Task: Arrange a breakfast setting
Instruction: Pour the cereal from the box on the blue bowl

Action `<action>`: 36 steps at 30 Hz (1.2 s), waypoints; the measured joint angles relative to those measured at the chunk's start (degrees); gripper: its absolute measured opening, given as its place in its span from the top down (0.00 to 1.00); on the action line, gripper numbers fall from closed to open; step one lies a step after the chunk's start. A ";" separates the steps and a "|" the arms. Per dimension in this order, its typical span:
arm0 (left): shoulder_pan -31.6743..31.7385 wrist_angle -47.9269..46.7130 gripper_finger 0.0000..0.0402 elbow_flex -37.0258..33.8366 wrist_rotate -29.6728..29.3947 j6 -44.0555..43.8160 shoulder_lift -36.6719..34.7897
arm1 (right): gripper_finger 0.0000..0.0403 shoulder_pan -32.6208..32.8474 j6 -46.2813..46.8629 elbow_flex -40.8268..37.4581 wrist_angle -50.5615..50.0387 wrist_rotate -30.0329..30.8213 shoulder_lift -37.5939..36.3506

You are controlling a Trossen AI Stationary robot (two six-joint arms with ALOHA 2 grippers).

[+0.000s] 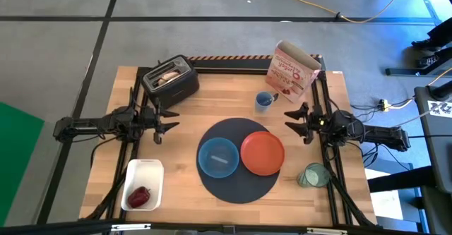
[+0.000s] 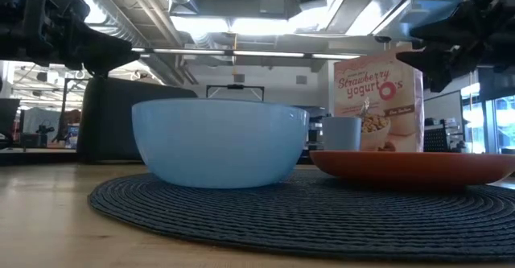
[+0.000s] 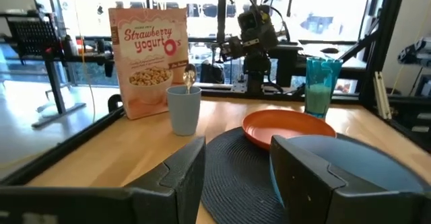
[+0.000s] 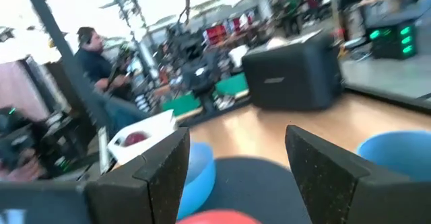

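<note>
You have both arms parked at the table edges, left gripper (image 1: 161, 124) and right gripper (image 1: 296, 121) each spread and empty, leaving the placemat (image 1: 236, 189) clear with light-blue bowl (image 1: 218, 157) and orange-red plate (image 1: 263, 153) touching, green-tinted glass (image 1: 313, 176) off-mat.

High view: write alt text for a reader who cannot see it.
A round dark placemat at the centre of a wooden table holds a light-blue bowl and an orange-red plate side by side. Around it sit a toaster, cereal box, blue cup, green glass and a white dish with red fruit.
</note>
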 joint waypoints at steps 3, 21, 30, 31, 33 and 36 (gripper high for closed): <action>0.00 -0.02 0.59 0.01 0.00 3.00 0.02 | 0.42 0.01 -1.68 0.01 1.13 3.37 -0.02; 0.04 1.09 0.59 0.01 -5.33 5.34 0.01 | 0.42 -0.01 -7.15 0.01 -1.55 31.00 0.00; 0.11 2.12 0.59 0.00 -8.67 0.58 0.02 | 0.42 -0.01 -5.32 0.01 -2.47 35.33 0.02; 0.20 3.36 0.59 0.02 -12.80 1.06 0.00 | 0.42 -0.01 -4.26 0.01 -2.51 36.73 0.02; 0.22 5.26 0.59 0.01 -20.30 1.00 0.00 | 0.42 -0.01 -2.90 0.01 -2.50 38.49 0.02; 0.60 7.16 0.59 0.02 -25.78 3.15 -0.02 | 0.42 -0.01 -4.42 0.01 -2.74 40.20 0.02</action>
